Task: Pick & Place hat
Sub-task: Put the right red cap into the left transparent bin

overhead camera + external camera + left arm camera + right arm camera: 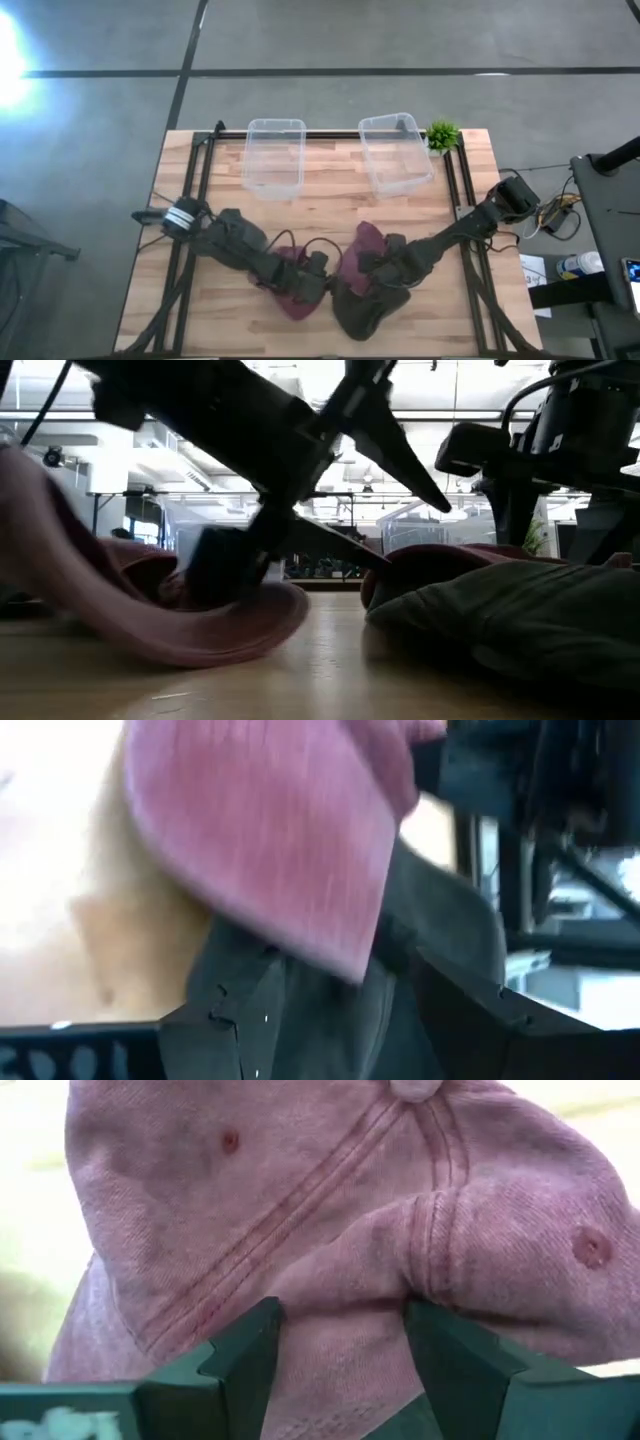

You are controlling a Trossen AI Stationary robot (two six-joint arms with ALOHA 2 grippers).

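Observation:
Two pink caps and a dark olive hat lie near the table's near edge. My left gripper is open and sits low over the left pink cap, which rests on the wood. Its fingers point toward the table's right. A pink brim and the olive hat show just past its fingertips. My right gripper is on the right pink cap, whose crown fills the right wrist view. The olive hat lies in front of that cap. My right gripper is open over the right pink cap's crown, below the top button. A raised fold of the cloth lies between the two fingers. They come from above, slanting toward the table's left. The cap lies on the table. My left gripper: I cannot tell whether it touches the cap under it.
Two clear plastic bins stand side by side at the far edge, with a small green plant beside the right one. Bare wood lies between the bins and the hats. Black frame rails run along both sides of the table.

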